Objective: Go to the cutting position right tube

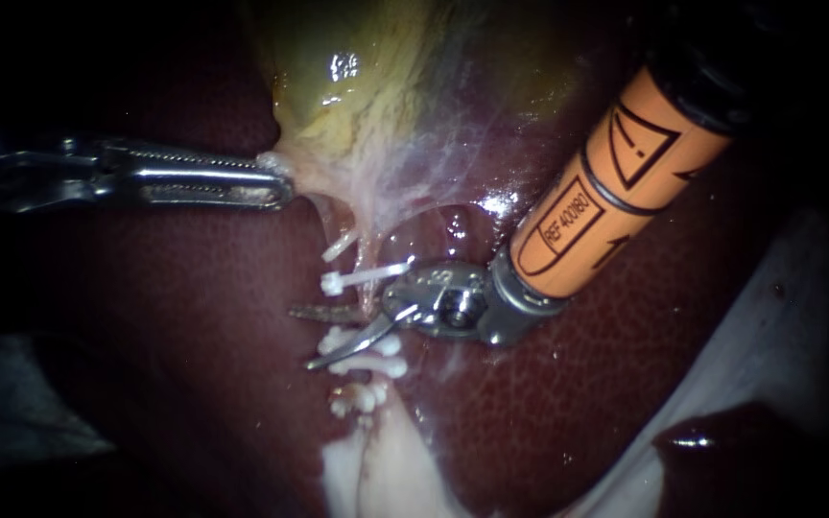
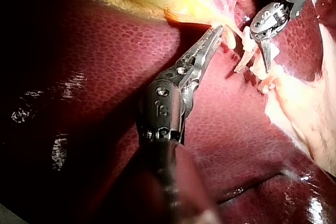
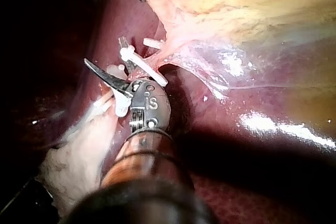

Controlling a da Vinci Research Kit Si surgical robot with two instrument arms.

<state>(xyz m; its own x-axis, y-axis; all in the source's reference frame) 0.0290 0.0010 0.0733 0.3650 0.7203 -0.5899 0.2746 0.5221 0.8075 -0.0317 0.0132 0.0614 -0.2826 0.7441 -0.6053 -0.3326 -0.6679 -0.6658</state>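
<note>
Running up and down the endoscope view, the clipped tube [image 1: 367, 254] descends from the gallbladder [image 1: 367, 86] to pale tissue [image 1: 376, 470] at the bottom edge. I cannot tell whether this is the right tube. An upper clip [image 1: 362, 276] crosses it, and lower clips [image 1: 368, 363] sit below. Between those, the right instrument [image 1: 304, 338] has its blades apart astride the tube, pointing across its long axis. Whether they touch it is unclear.

Bare liver [image 1: 578, 403] lies open beyond the blade tips, while the instrument's wrist crowds the tube's other side. The left instrument [image 1: 280, 182], well apart above, is clamped on the gallbladder's neck.

Only the left wrist view shows that grip closely. The right wrist view shows one blade projecting clear past the tube, the other partly hidden behind the upper clip.
</note>
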